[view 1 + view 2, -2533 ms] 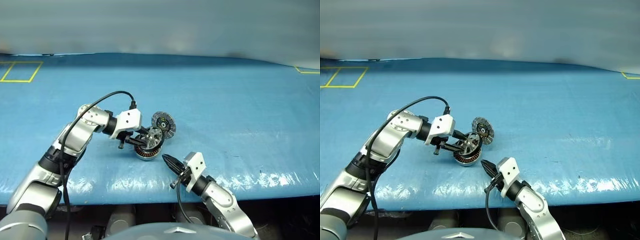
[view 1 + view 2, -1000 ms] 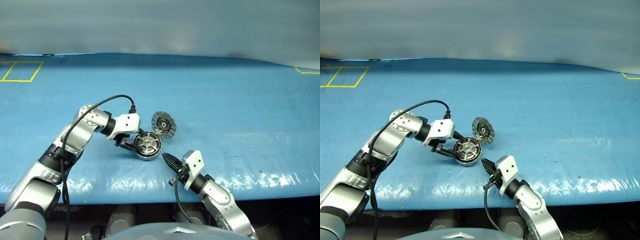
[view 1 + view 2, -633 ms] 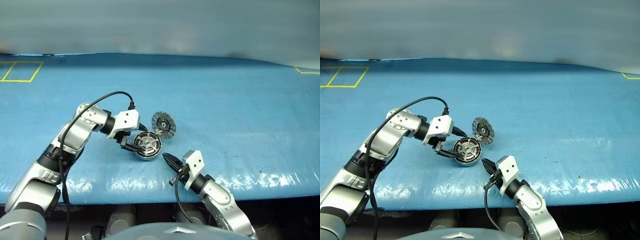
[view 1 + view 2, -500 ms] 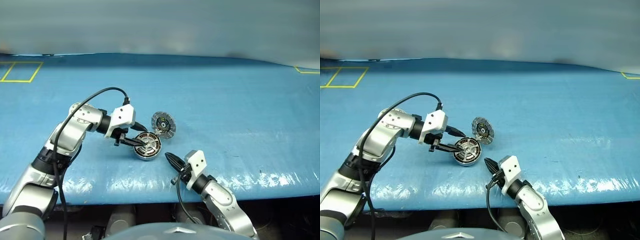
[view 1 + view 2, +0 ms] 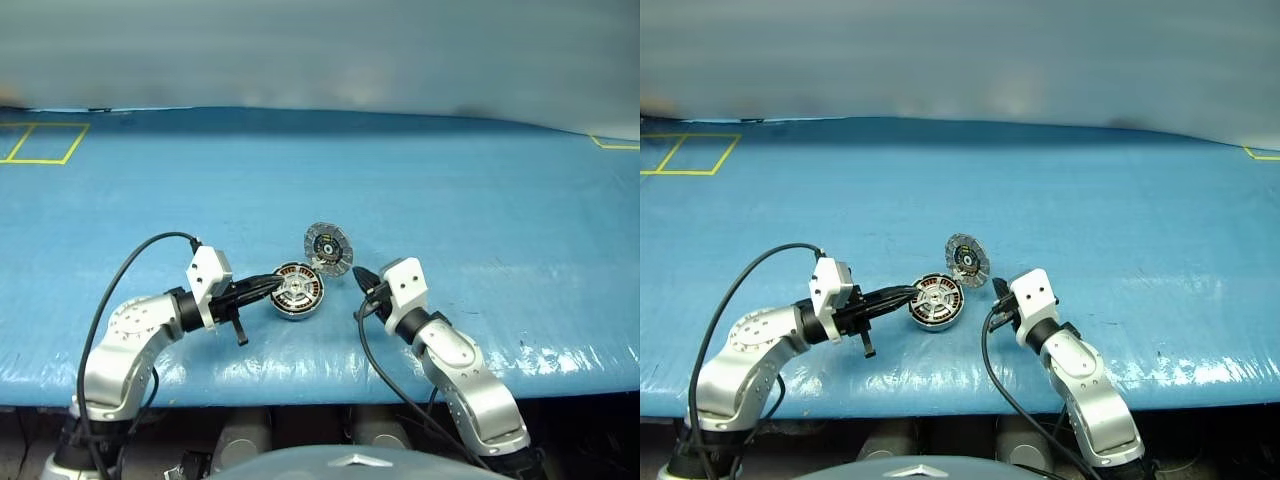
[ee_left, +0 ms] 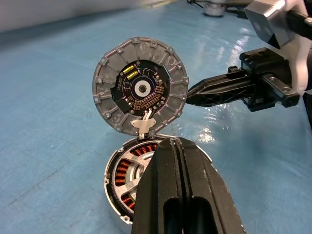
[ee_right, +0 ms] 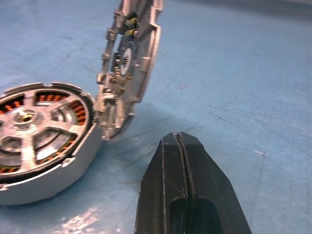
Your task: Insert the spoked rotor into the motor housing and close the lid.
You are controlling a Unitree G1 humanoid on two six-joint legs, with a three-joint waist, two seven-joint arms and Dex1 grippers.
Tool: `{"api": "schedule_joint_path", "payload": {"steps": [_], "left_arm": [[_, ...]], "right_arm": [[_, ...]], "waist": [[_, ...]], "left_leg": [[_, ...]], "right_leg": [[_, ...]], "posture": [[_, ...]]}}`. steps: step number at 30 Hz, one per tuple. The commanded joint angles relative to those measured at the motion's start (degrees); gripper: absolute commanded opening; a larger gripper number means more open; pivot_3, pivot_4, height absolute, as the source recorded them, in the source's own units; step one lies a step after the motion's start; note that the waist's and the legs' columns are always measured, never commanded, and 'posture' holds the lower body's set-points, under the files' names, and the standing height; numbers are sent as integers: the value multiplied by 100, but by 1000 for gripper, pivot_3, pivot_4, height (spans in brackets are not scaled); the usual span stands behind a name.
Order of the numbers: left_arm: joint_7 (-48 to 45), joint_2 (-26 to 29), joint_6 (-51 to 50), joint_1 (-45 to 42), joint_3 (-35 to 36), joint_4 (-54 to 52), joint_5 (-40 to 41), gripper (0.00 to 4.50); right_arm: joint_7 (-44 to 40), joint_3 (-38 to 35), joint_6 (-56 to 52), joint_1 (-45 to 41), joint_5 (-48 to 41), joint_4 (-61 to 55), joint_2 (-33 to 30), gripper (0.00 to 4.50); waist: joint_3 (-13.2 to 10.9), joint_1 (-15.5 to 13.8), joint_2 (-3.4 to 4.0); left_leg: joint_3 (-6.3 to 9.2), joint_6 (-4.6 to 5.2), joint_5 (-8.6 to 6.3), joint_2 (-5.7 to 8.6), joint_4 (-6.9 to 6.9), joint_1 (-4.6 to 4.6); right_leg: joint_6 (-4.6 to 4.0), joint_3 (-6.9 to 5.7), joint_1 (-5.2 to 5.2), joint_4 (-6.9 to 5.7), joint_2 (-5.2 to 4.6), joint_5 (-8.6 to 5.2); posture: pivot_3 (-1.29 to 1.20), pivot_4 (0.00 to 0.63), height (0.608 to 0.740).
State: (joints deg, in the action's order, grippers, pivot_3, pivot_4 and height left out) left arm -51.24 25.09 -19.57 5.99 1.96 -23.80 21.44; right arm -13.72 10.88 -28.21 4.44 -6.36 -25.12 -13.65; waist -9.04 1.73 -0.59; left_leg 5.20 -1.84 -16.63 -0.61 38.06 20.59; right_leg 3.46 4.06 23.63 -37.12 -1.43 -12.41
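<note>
The motor housing (image 5: 297, 292) lies flat on the blue table. The spoked rotor (image 7: 30, 138) sits inside it, silver spokes over the copper windings. The lid (image 5: 327, 247) stands upright and open at the housing's far right edge, its dark inner face (image 6: 140, 90) towards me. My left gripper (image 5: 272, 285) is shut and empty. It points level at the housing's left rim; I cannot tell whether it touches. My right gripper (image 5: 358, 274) is shut on nothing. Its tip is just right of the lid and apart from it, and the left wrist view catches it too (image 6: 192, 97).
The blue table top (image 5: 480, 200) stretches far behind and to both sides. Yellow tape squares mark its far left corner (image 5: 45, 142) and far right edge (image 5: 612, 142). The table's front edge (image 5: 560, 370) runs close under both arms.
The left gripper, open around the housing a second ago, has shut and drawn back to its left side. The right gripper has moved forward and up, to beside the lid.
</note>
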Motion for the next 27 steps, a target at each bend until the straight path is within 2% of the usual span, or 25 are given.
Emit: {"api": "schedule_joint_path", "payload": {"steps": [1, 7, 10, 14, 18, 21, 27], "left_arm": [[355, -392, 568, 533, -18, -420, 117, 45], [651, -842, 1326, 1226, -241, -318, -36, 45], [790, -935, 2033, 1306, -332, 174, -480, 45], [734, -1058, 2451, 1223, -283, 853, -312, 45], [617, -996, 2558, 1127, -274, 1254, -208, 45], [575, -992, 2586, 1009, -233, 1466, -111, 45], [570, -998, 2712, 941, -237, 1616, -145, 45]], "right_arm": [[290, -214, -671, -494, -53, -308, 226, 0], [-12, -232, -1138, -1389, -188, -201, 171, 0], [-178, -336, -1218, -1843, -295, 95, 149, 0], [-426, -361, -1214, -2221, -399, 455, 82, 0], [-761, -370, -1358, -2372, -680, 685, 69, 0], [-1139, -223, -1559, -2322, -953, 695, 17, 0], [-1451, -47, -1793, -2193, -1443, 361, 195, 0]], "waist": [[1, 2, 2], [0, 48, 4], [0, 52, 4], [2, 47, 8], [2, 56, 8], [2, 64, 9], [1, 95, 11]], "left_leg": [[-3, 0, 0, 0, 0, 0], [-12, 1, 0, 2, 1, -1], [-13, 2, 0, 1, 0, -2], [-10, 3, 0, 0, -2, -2], [-11, 6, -1, 0, -5, 3], [-10, 7, -2, 0, -8, 3], [-9, 7, -2, -1, -10, 3]], "right_leg": [[-3, 3, 0, 0, -1, -1], [7, 8, -2, 8, -1, -13], [6, 8, -2, 11, 0, -11], [-2, 5, -4, 13, 3, -6], [-15, 5, 1, 17, 3, 5], [9, 4, 1, 17, 3, 21], [13, 3, 1, 18, 3, 18]], "posture": [[0, 150, 740], [0, 150, 740], [0, 150, 740], [0, 150, 740], [0, 150, 740], [0, 150, 740], [0, 150, 740]]}}
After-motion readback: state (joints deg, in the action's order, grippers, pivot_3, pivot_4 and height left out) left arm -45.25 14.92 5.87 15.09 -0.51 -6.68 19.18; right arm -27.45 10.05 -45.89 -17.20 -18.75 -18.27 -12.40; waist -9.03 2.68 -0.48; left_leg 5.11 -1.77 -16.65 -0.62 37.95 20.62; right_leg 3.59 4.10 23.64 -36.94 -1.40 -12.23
